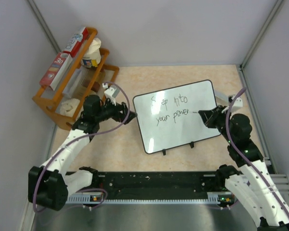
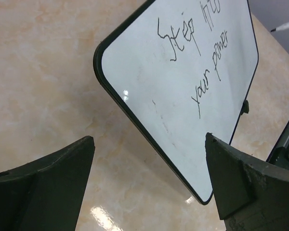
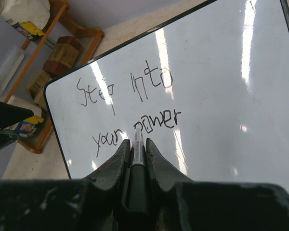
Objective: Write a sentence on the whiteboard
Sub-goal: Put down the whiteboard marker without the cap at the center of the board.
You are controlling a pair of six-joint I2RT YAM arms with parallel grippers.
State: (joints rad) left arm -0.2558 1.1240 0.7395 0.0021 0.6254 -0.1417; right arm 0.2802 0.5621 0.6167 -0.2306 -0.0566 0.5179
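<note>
1. The right hand (image 3: pixel 137 143) is clamped on a marker (image 3: pixel 138 137), whose tip is by the word "power"
2. The left hand (image 2: pixel 149 139) has its fingers spread wide with nothing between them
3. The whiteboard (image 1: pixel 180 132) stands propped up at a slant on the counter (image 1: pixel 125 149) between both hands, its left edge just ahead of the left hand and its clips toward the arms
4. The sentence (image 1: pixel 173 109) reads "Step into your power" in two lines
5. A wooden rack (image 1: pixel 48 103) holding boxes stands at the far left

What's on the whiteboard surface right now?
Two handwritten lines, the sentence "Step into your power". The right gripper holds a marker over the whiteboard, hiding part of "power" in its wrist view; tip contact unclear.
</note>
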